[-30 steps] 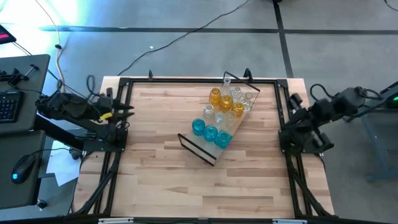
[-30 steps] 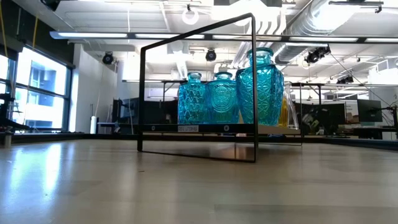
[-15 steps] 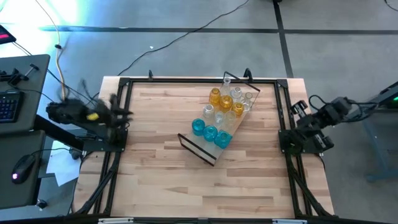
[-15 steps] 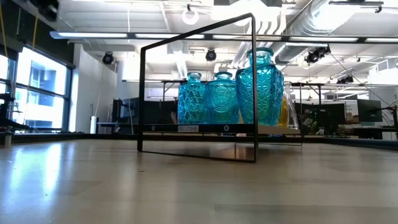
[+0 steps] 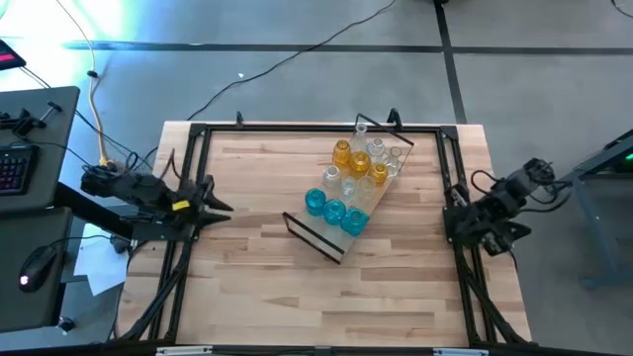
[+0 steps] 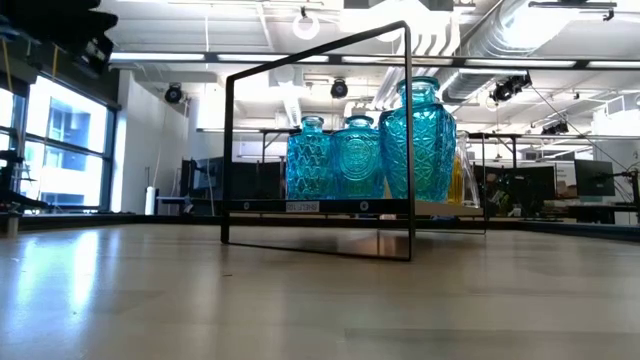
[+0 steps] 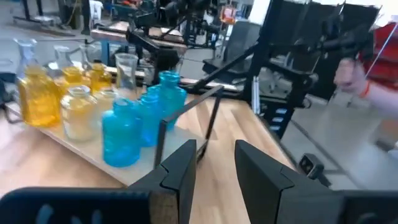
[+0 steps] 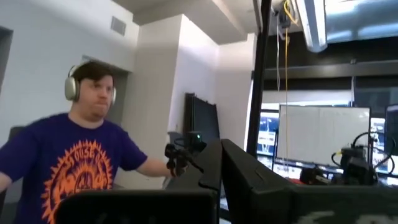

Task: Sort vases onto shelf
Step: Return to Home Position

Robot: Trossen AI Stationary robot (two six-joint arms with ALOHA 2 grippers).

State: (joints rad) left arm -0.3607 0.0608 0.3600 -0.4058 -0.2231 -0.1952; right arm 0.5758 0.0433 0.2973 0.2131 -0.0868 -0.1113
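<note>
We find the long light-wood shelf board with black wire end frames (image 5: 318, 234) lying diagonally on the pale wooden tabletop with black rails (image 5: 247, 287), towards its far middle. Every one of the small glass vases that we can make out stands upright on the board; none is on the table. They sit in short rows across the board, grouped by colour: three teal-blue vases (image 5: 334, 211) at the nearer end, amber-yellow vases (image 5: 359, 163) further along, and clear vases (image 5: 376, 148) beside and beyond them. We judge this grouping to be the purpose of the sort, and the sort to be complete.

In the low view the teal glass shows pressed, faceted patterning, narrow necks and rounded bellies. Such pieces are likely slippery and easily tipped.

The left gripper (image 7: 214, 149) hangs at the table's left edge, well apart from the shelf, its fingers parted and holding nothing. The right gripper (image 8: 221, 148) is at the right edge, its fingers closed together on nothing. We judge both arms kept clear so that nothing gets knocked.
</note>
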